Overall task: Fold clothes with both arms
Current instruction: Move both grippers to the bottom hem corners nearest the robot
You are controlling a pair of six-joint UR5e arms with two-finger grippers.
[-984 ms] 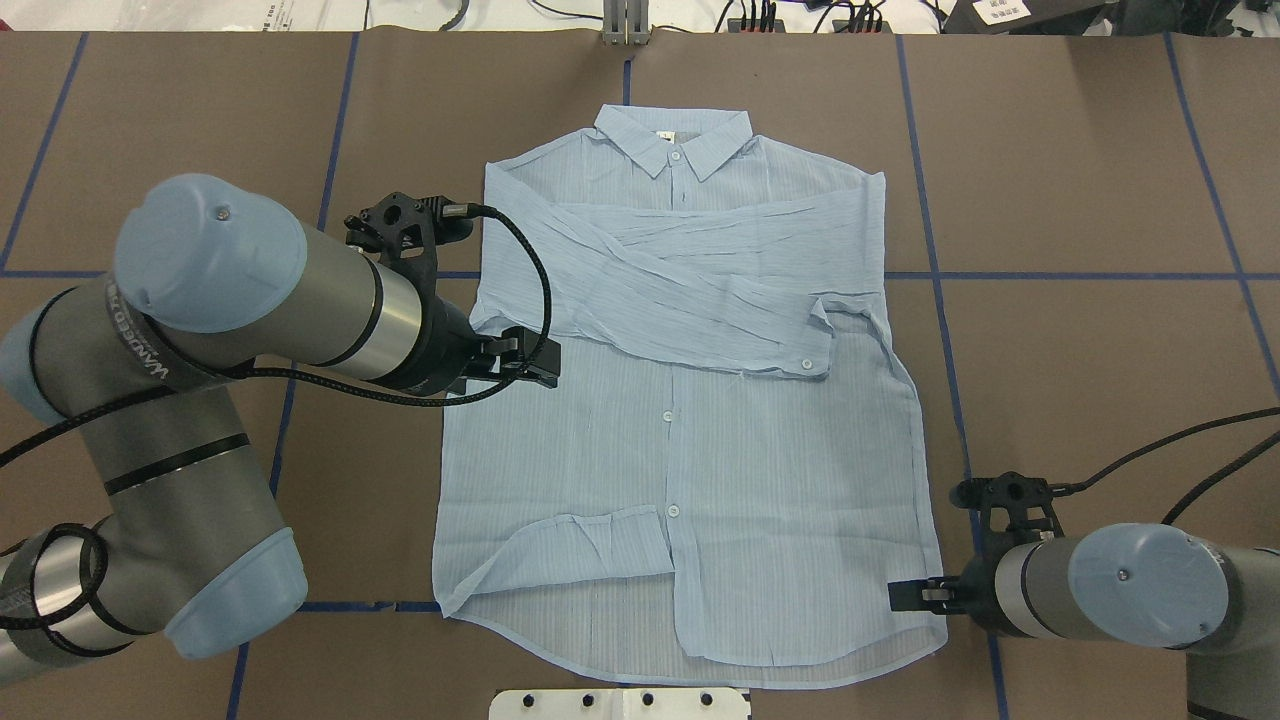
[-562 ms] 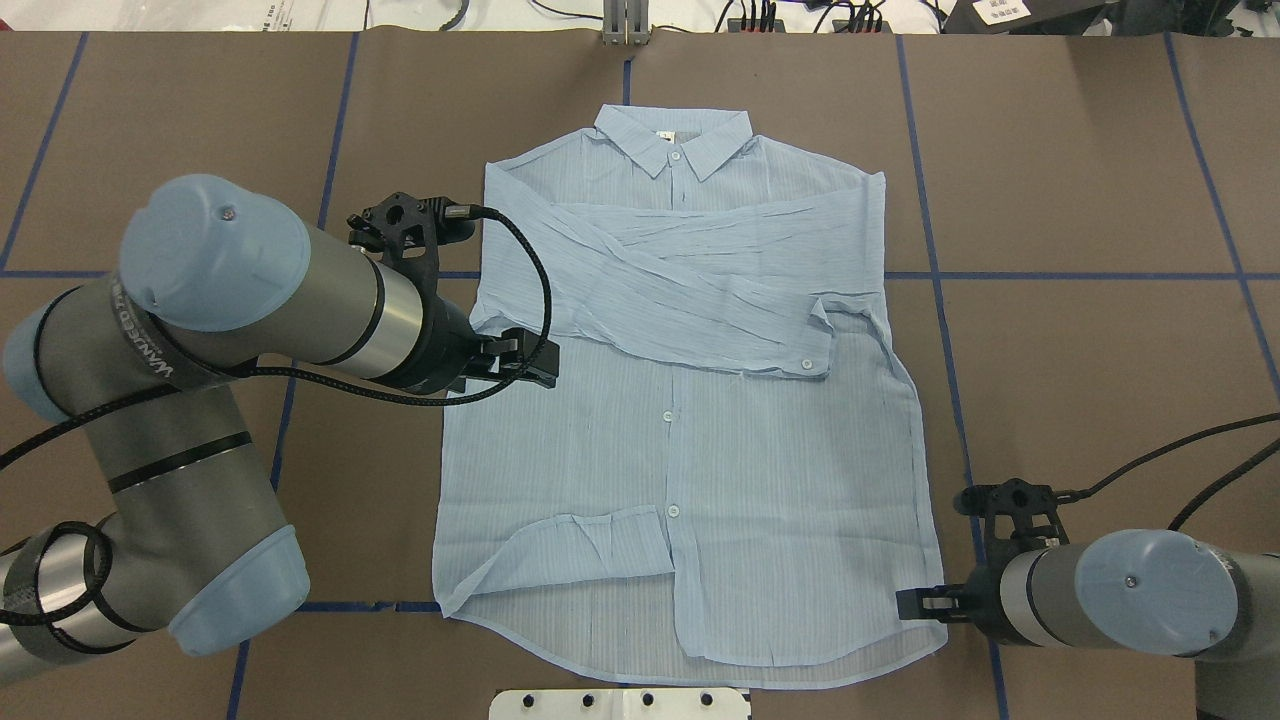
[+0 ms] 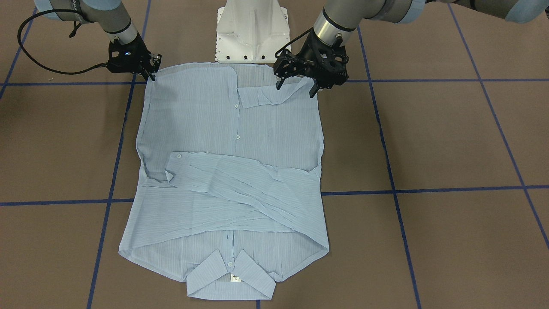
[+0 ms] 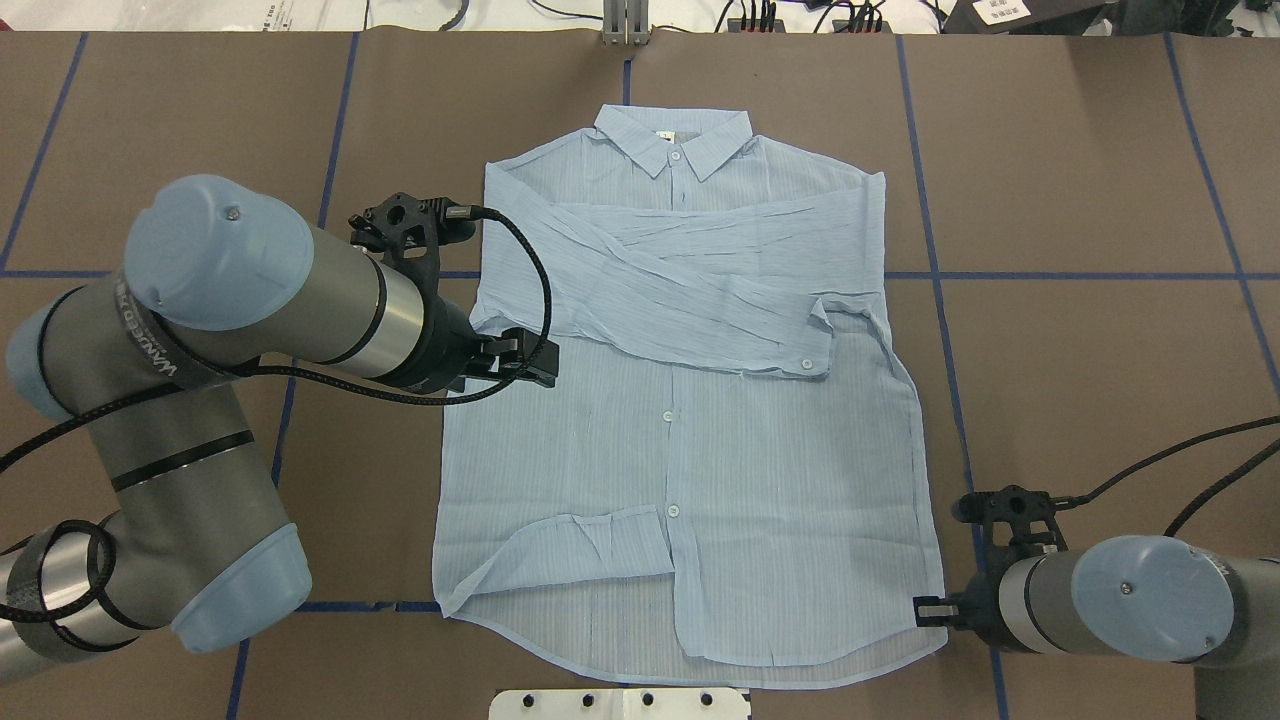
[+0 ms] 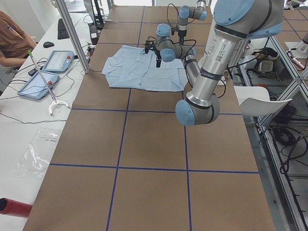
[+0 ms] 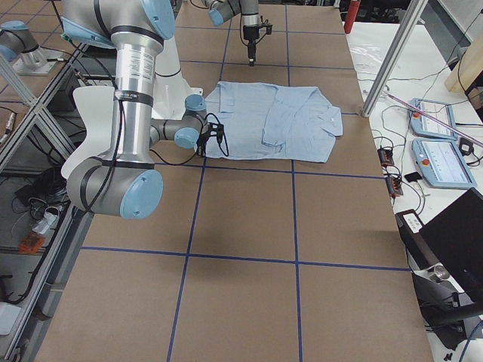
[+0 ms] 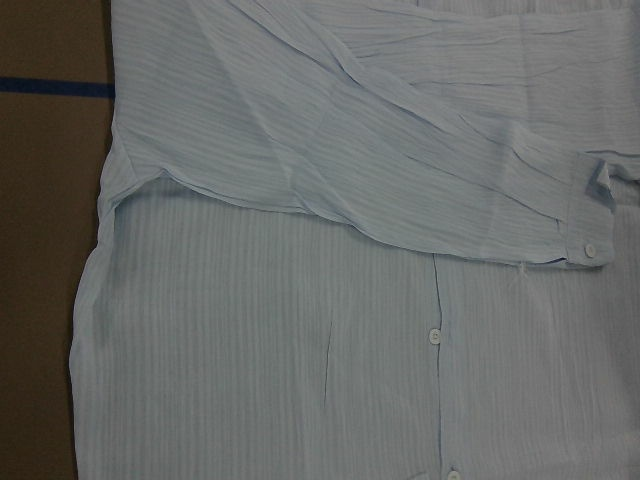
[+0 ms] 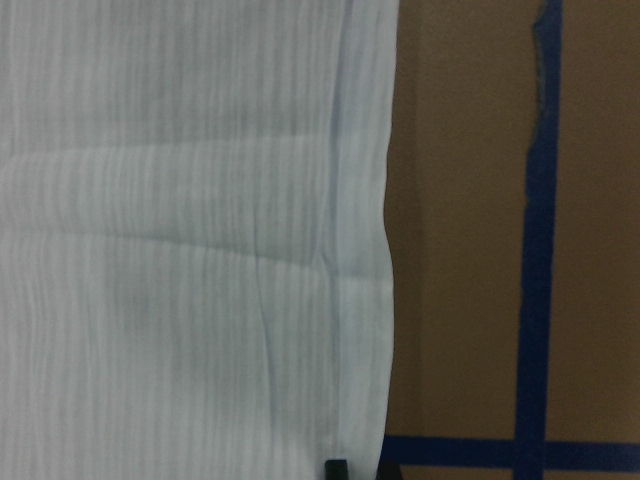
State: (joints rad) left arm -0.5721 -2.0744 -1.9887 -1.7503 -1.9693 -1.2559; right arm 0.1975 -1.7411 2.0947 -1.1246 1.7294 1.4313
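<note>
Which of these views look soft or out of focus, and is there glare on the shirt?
Right wrist-mounted view: very close and soft, the thin light blue striped button-up shirt looks smeared. Left wrist-mounted view: sharper, its small pale buttons read crisply. Overhead exterior view: even light, no glare on the fabric.

We log the shirt (image 5: 130,72) lying flat on the brown table (image 5: 144,159), the near left gripper (image 5: 152,56) hanging above it.
</note>
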